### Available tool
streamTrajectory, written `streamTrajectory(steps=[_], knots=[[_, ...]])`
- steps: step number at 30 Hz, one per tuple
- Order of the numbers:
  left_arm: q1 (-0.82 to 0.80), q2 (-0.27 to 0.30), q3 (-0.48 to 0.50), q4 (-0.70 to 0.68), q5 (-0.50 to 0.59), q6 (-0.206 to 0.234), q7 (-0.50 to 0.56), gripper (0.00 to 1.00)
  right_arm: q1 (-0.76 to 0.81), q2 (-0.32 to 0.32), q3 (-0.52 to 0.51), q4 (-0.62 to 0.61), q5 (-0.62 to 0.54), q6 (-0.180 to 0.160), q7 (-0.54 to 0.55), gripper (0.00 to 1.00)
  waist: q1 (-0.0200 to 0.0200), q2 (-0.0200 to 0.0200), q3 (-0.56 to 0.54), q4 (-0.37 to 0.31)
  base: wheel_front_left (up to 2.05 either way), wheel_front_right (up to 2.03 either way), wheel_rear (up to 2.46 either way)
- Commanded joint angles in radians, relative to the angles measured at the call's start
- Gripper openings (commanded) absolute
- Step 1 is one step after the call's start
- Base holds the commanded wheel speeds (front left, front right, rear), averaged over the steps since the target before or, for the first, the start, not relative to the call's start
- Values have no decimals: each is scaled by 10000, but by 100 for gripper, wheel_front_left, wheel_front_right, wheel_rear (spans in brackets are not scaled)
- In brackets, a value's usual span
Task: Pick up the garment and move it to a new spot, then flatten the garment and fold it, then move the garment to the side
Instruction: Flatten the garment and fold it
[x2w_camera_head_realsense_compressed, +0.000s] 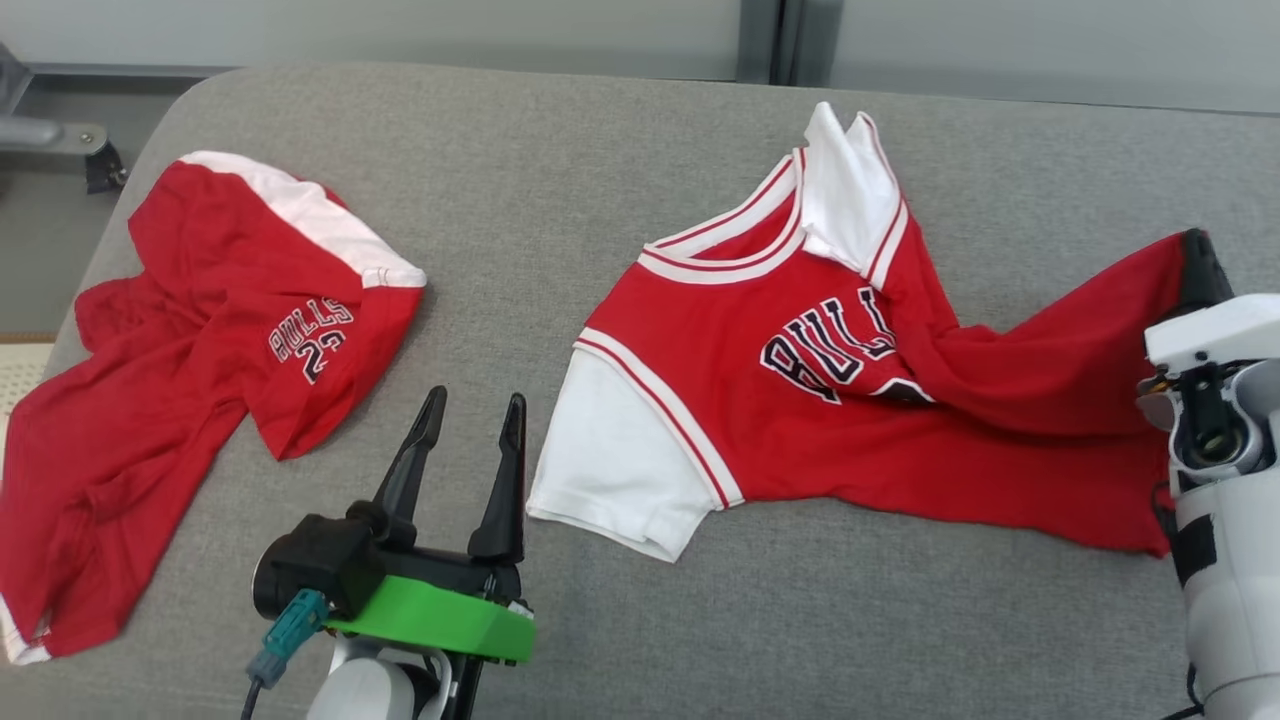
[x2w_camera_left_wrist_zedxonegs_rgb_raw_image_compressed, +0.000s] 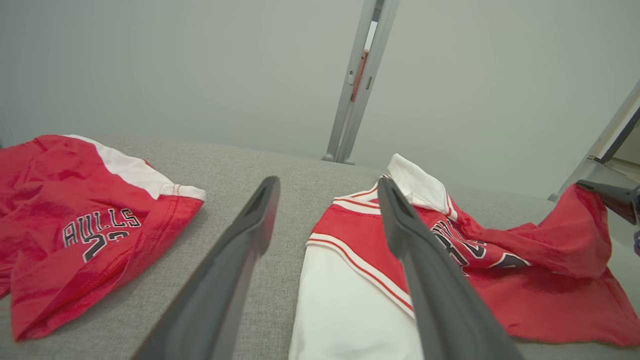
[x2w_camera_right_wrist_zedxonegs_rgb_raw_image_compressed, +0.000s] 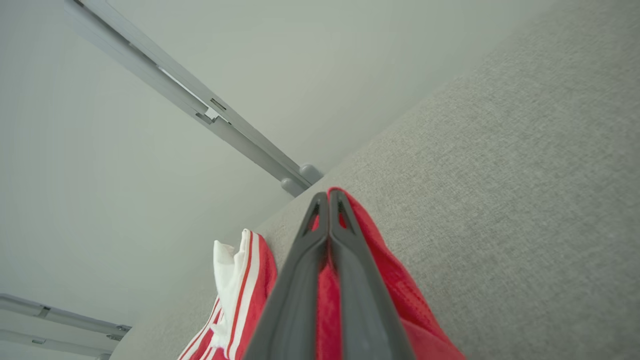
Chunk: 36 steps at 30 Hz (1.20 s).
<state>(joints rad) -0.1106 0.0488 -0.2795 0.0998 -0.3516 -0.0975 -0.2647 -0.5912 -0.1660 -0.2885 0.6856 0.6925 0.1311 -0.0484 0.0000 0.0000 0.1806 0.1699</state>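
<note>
1. The jersey (x2w_camera_head_realsense_compressed: 830, 450) is judged to be the task's garment. It lies rumpled across the right half of the counter (x2w_camera_head_realsense_compressed: 600, 180), with its neck toward the far side and its hem toward the right.
2. The fingers of the right gripper (x2w_camera_right_wrist_zedxonegs_rgb_raw_image_compressed: 327, 200) are pressed together. A corner of the red hem is pinched between them at the far right and lifted off the counter, and a ridge of cloth is drawn from it toward the lettering.
3. The fingers of the left gripper (x2w_camera_head_realsense_compressed: 473, 400) are spread and empty, just beside the near white sleeve (x2w_camera_head_realsense_compressed: 610, 450).
4. The task is judged to be at an early stage. One corner is gripped, but the cloth is not yet flat, and the folding and the move aside are left to do.
5. The jersey is made of thin, limp red mesh, with white short sleeves, striped trim and dark lettering outlined in white. The counter is covered in a coarse grey weave and has a rounded corner. Matching red shorts (x2w_camera_head_realsense_compressed: 200, 330) lie crumpled at the left, well apart.
</note>
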Motion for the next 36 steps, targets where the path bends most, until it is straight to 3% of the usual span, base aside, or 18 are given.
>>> streamTrajectory(steps=[1, 2, 3, 4, 10, 16, 21, 27, 31, 36], knots=[[-159, 28, -11, -17, -62, 22, 9, 100, -350, -197, -322, 421, -171, -8, -16, 0, 0, 0, 455, 515, 0, 0, 0], [-199, 28, -23, -15, -64, 31, 7, 100, -522, -306, -541, 741, -283, -9, -21, 0, 0, 0, 500, 590, 0, 0, 0], [-233, 28, -37, -11, -79, 36, 9, 100, -729, -467, -825, 1177, -508, -9, -85, 24, 0, 0, 548, 682, 0, 0, 0], [-238, 28, -44, -3, -100, 40, 7, 100, -880, -630, -1074, 1614, -770, -11, -174, 100, 0, 0, 570, 741, 0, 0, 0], [-230, 26, -66, 22, -168, 97, 7, 100, -1875, -1382, -2029, 3871, -2830, -3, -1279, 100, 0, 0, 560, 897, 0, 0, 0], [-182, 28, 97, -24, -154, 145, 9, 100, -2210, -1208, -1479, 3937, -4234, -5, -1959, 100, 0, 0, 315, 530, 0, 0, 0], [1, 28, 329, -95, -49, 203, 8, 100, -1544, -773, -332, 2581, -4804, -5, -2167, 100, 0, 0, -12, -51, 0, 0, 0], [132, 29, 549, -154, 53, 205, 9, 100, 413, -460, 1192, -605, -5002, -8, -2166, 100, 0, 0, -256, -715, 0, 0, 0], [198, 29, 646, -155, 92, 165, 9, 100, 1816, -127, 1670, -2326, -4953, -11, -2168, 100, 0, 0, -350, -1022, 0, 0, 0], [328, 29, 680, -34, 188, 120, 9, 100, 3349, 435, 2095, -3642, -4821, -11, -2170, 100, 0, 0, -469, -1323, 0, 0, 0]])
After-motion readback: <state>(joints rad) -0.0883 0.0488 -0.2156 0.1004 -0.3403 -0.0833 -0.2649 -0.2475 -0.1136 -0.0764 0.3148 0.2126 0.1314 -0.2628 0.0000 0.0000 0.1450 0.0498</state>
